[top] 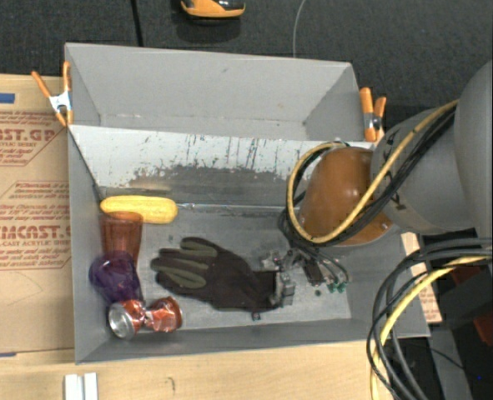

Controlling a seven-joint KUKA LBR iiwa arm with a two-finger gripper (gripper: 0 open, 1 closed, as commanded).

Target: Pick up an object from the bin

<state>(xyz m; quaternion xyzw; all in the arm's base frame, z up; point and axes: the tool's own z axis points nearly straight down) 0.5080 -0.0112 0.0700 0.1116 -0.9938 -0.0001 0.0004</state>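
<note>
Low on the floor of the grey bin (pixel 204 90), right of centre, the gripper (pixel 281 283) is down at the cuff end of a dark glove (pixel 213 277) that lies flat with its hand end pointing left. Whether the gripper is spread, pressed together or pinching the cuff, I cannot tell. Along the left wall lie a yellow corn cob (pixel 139 208), an orange tumbler (pixel 121 233), a purple cup (pixel 114 277) and, nearest the front, a crushed red can (pixel 144 317).
</note>
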